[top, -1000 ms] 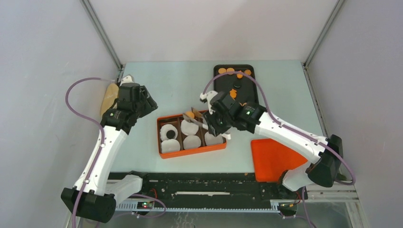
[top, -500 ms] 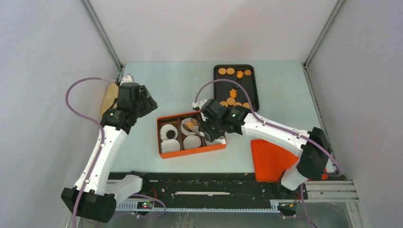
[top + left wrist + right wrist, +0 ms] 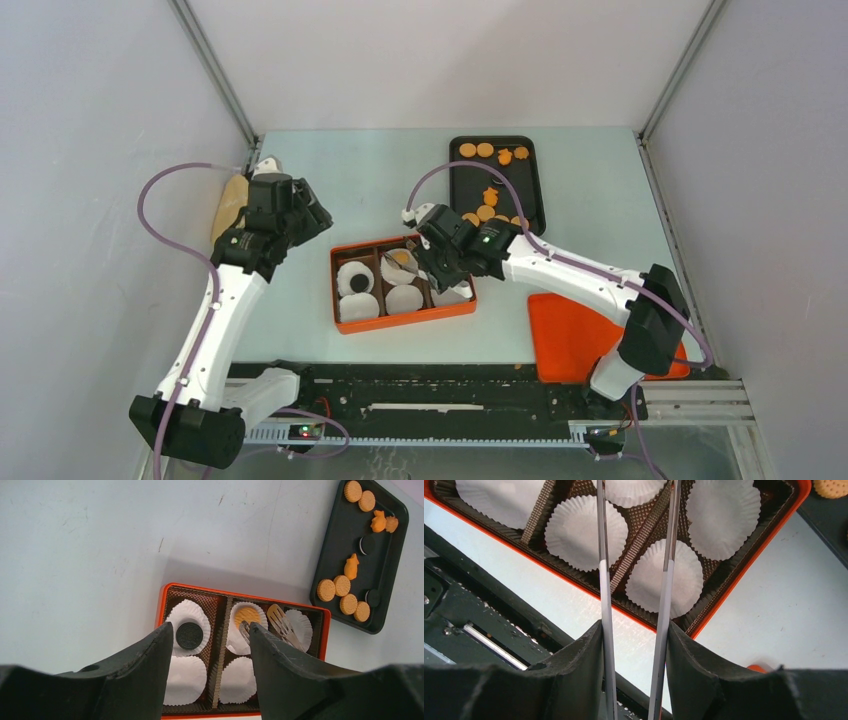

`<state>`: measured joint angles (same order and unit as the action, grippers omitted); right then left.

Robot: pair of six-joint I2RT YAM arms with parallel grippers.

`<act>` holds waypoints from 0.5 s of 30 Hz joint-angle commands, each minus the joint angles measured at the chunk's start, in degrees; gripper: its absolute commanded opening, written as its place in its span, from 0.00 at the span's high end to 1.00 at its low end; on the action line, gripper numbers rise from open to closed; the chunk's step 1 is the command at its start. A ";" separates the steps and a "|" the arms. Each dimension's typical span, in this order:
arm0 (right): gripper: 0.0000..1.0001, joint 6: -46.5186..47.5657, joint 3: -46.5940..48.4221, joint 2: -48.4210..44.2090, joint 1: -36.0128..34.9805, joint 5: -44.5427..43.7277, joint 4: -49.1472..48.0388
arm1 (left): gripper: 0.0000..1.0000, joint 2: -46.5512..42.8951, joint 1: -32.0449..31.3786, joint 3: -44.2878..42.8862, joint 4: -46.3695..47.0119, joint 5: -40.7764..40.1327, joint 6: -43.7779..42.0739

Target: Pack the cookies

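Now, far left: you will see a tan flat object [image 3: 231, 205] lying on the table [image 3: 370, 170] by the left wall in the top view; what it is I cannot tell.
Left gripper [image 3: 210, 630]: your left fingers are spread apart with nothing between them, hanging beyond the box's back left corner.
Box [image 3: 405, 320]: the orange box sits centre frame in the top view, split into three columns lined with white paper liners [image 3: 586, 532].
Black cookie [image 3: 189, 635]: it lies flat in the upper liner of the left column.
Orange cookie [image 3: 247, 616]: it rests in the upper liner of the middle column.
Tongs [image 3: 282, 625]: the metal tips are down in the box on either side of the orange cookie; you cannot tell whether they touch it.
Right gripper [image 3: 634, 630]: your right fingers are clenched on the tongs' two arms, which stand apart.
Tray [image 3: 345, 540]: the black tray sits upper right in the left wrist view.
Tray cookies [image 3: 342, 585]: most are orange, two black.
Lid [image 3: 575, 335]: an orange lid lies flat at lower right in the top view.
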<state>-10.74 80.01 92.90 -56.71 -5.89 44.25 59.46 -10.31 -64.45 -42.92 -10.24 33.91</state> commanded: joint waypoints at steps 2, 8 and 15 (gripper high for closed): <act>0.48 0.11 4.06 -3.01 0.10 -1.45 -1.85 | 0.37 -1.41 0.46 0.97 1.60 1.26 -1.48; 0.58 -0.57 4.32 -3.14 0.28 -2.72 -1.17 | 0.37 -1.97 0.55 1.12 1.57 1.47 -1.56; 0.59 -0.44 6.22 -11.25 5.27 -10.60 0.09 | 0.37 -1.40 0.55 0.43 2.23 2.25 -1.55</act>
<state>-10.79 81.93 89.12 -55.07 -9.74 44.99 58.59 -10.28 -64.45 -42.52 -9.39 33.85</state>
